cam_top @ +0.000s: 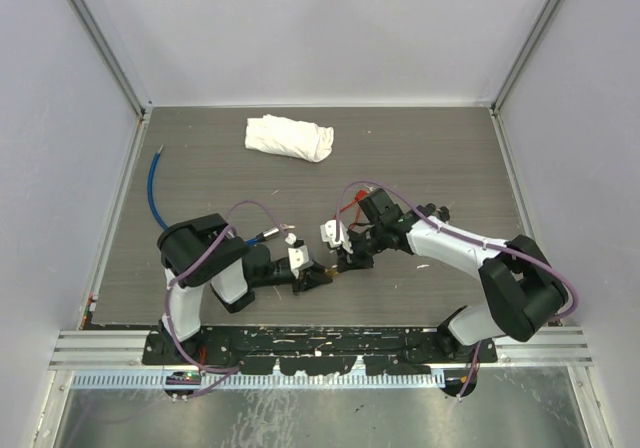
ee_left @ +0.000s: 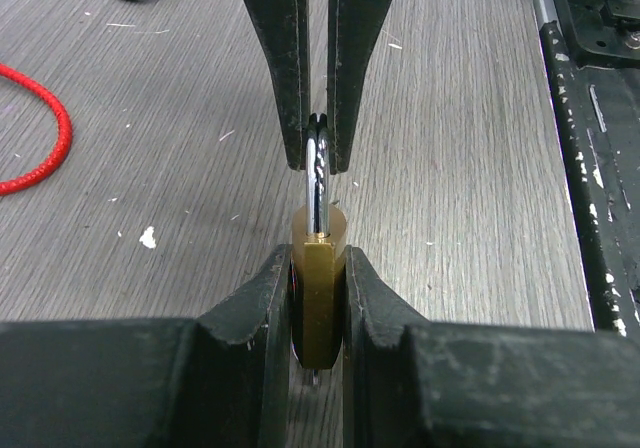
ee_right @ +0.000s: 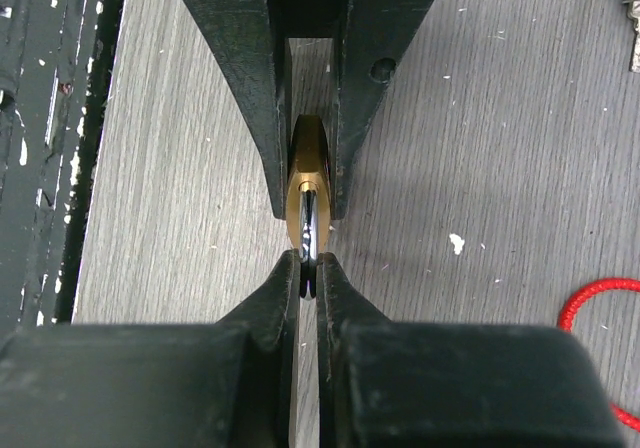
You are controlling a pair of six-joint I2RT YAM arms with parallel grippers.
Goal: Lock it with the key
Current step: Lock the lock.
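Holds the brass padlock (ee_left: 318,283) between the two arms, low over the wood-grain table (cam_top: 420,158) and close to its near edge, just beyond the black base rail (cam_top: 330,343). Clamps the padlock's body with the left gripper (cam_top: 318,276), fingers (ee_left: 255,308) closed flat against its two faces. Pinches the silver shackle (ee_left: 317,183) with the right gripper (cam_top: 347,261), fingers (ee_right: 285,288) shut on the top of the loop and almost meeting around the thin bar. Points the grippers straight at each other, tips just apart, with only the padlock bridging them. Presents the padlock edge-on to both wrist cameras, shackle in line with the body and one leg seated in the brass top. Cannot tell from here whether latched.

Elsewhere on the table: a loop of red cord (ee_left: 45,138) beside the grippers, on the far side. Near the far edge, well apart from everything, a crumpled white cloth (cam_top: 290,136). Along the left side, a blue cable (cam_top: 152,190). At the right border of the right wrist view, a small silvery metal piece (ee_right: 633,43), cropped too much to identify.
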